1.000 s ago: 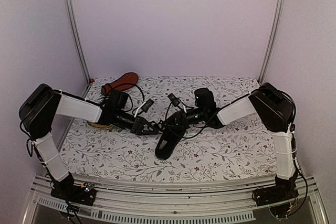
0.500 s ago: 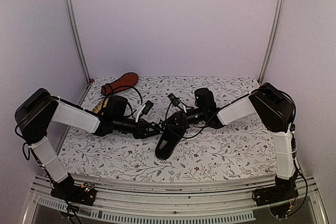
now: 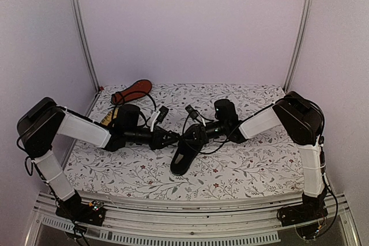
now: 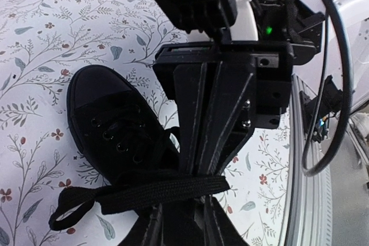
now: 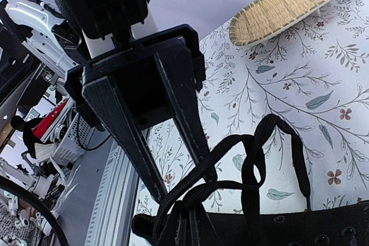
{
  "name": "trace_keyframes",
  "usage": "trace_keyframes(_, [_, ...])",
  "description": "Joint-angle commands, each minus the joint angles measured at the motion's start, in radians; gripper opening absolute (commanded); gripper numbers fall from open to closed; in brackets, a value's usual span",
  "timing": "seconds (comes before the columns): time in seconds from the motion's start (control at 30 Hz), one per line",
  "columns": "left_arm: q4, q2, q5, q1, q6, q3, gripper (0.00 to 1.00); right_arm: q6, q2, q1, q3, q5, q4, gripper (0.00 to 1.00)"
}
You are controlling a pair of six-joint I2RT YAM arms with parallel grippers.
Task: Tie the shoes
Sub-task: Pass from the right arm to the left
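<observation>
Tension matters here: with the right pincer [image 4: 202, 168] clamped shut on the lace [image 4: 138, 193] and the left pincer [image 5: 187, 185] still part open, close the left one on it too, then pull apart evenly above the shoe [image 3: 185, 156] lying mid-table [image 3: 259, 165].

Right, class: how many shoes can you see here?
2. One shoe sits in the middle, laces up; the other shoe lies at the back left, orange sole showing. None seems hidden.

From above, the left tool [image 3: 167, 139] and right tool [image 3: 188, 137] meet over one shoe [image 3: 182, 162], covering its upper end; the lace [image 4: 155, 188] is too small to trace there. The left tool is part open and does not pinch it. The left arm [image 3: 81, 128] hides most of the yellow mat [image 3: 107, 121]. The right wrist view's bottom edge crops the shoe.
</observation>
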Motion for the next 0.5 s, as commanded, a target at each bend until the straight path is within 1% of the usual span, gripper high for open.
trace_keyframes(0.0, [0.050, 0.027, 0.025, -0.017, -0.011, -0.002, 0.26, 0.009, -0.011, -0.005, -0.007, 0.009, 0.015, 0.02])
trace_keyframes(0.2, [0.043, 0.065, 0.043, -0.020, -0.016, 0.013, 0.28, 0.016, -0.015, -0.004, -0.006, 0.006, 0.026, 0.02])
trace_keyframes(0.3, [0.043, 0.068, 0.030, -0.022, -0.016, 0.014, 0.31, 0.019, -0.018, -0.004, -0.007, 0.003, 0.029, 0.02])
trace_keyframes(0.47, [0.050, 0.090, 0.047, -0.023, -0.022, 0.033, 0.34, 0.021, -0.017, -0.004, -0.006, 0.002, 0.031, 0.02])
